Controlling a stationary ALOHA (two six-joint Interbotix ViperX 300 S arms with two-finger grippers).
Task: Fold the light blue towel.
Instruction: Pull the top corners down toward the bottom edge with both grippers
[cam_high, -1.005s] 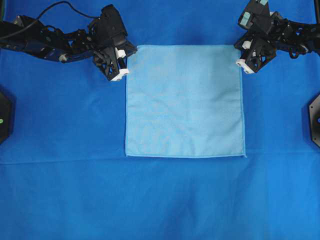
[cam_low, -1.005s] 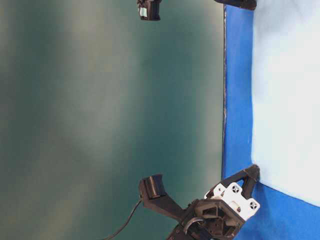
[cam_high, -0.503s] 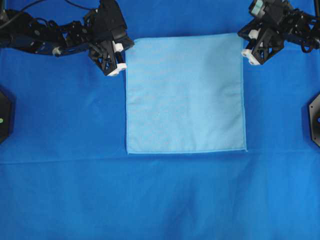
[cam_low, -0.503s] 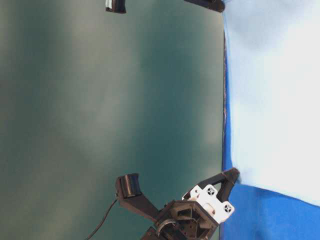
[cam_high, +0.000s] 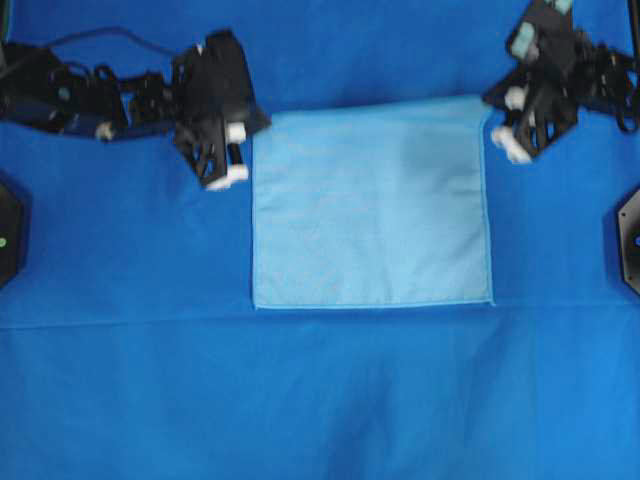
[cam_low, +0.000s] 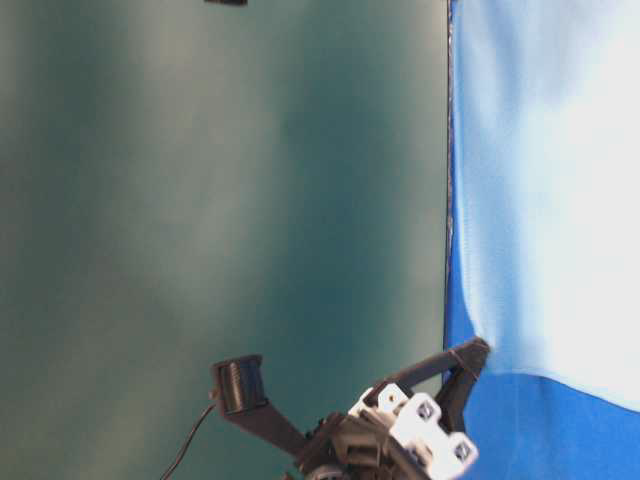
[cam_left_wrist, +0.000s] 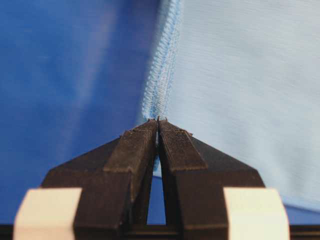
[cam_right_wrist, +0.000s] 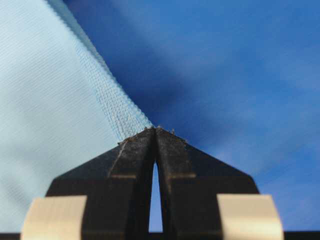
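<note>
Near edge of the light blue towel (cam_high: 371, 205) lies flat on the dark blue desk covering (cam_high: 320, 400), straight hem, both near corners down. Towel sits mid-desk, slightly toward the far side in the overhead view. Far edge is lifted off the covering and held at both far corners, so the far part of the cloth hangs raised between the two arms.

Left end effector (cam_high: 240, 135) at the far-left corner: fingers (cam_left_wrist: 131, 152) pressed together, clamped on the stitched hem of the towel corner, hem running away from the tips in the left wrist view. Table-level view shows the same corner pinched above the desk surface (cam_low: 478, 348).

Right end effector (cam_high: 502, 125) at the far-right corner: fingers (cam_right_wrist: 179, 156) together, clamped on the towel hem, cloth stretching off to the left in the right wrist view.

Both arms blurred overhead. Green backdrop (cam_low: 220, 200) behind the desk edge.
</note>
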